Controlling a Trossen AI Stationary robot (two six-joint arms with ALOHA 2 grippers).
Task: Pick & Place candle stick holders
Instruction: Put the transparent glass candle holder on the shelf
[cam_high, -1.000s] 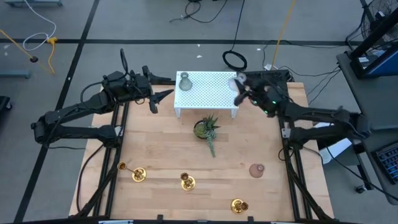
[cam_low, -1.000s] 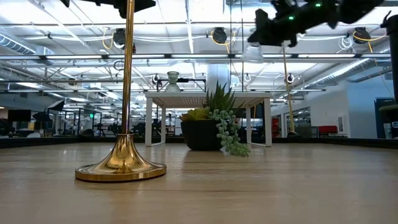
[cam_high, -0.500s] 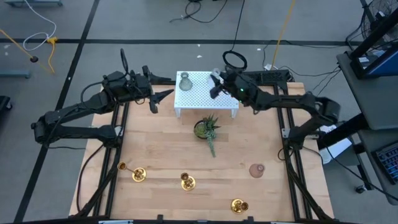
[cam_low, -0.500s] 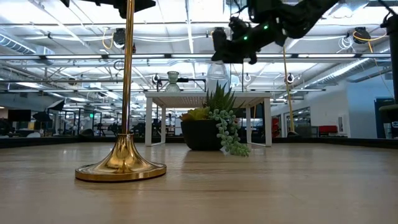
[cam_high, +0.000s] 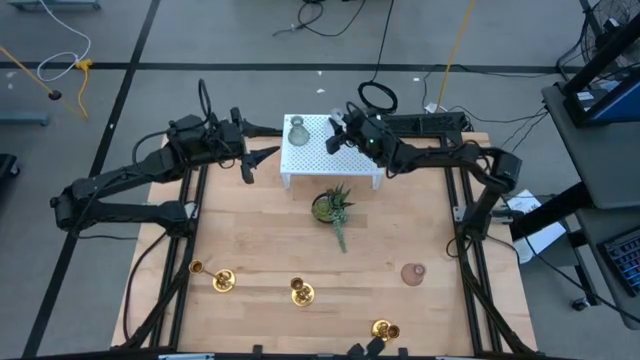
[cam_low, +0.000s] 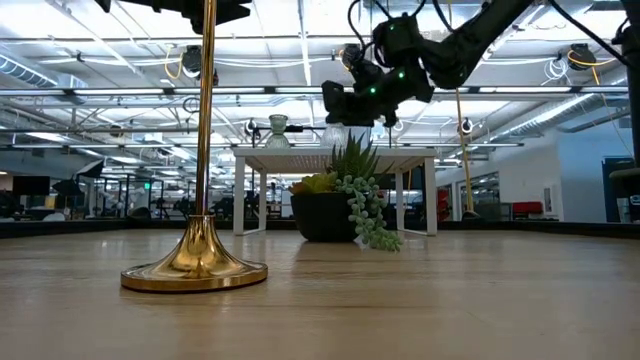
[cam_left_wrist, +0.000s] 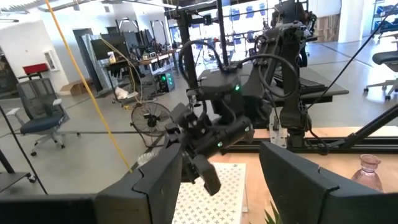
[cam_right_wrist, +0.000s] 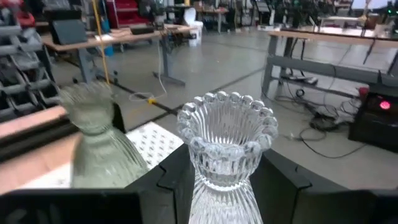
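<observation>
Over white stand (cam_high: 345, 152), right fingers (cam_right_wrist: 283, 180) gripping clear glass holder (cam_right_wrist: 227, 146), left fingers (cam_left_wrist: 305, 180) open

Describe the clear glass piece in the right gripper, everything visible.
The clear glass holder looks like pressed glass: a flared cup with a beaded, scalloped rim above a narrower ribbed body. It stands upright between the right gripper's dark fingers, which close on its lower part; its base is hidden. From above, the gripper hangs over the white perforated stand, near the pale green glass vase.
</observation>
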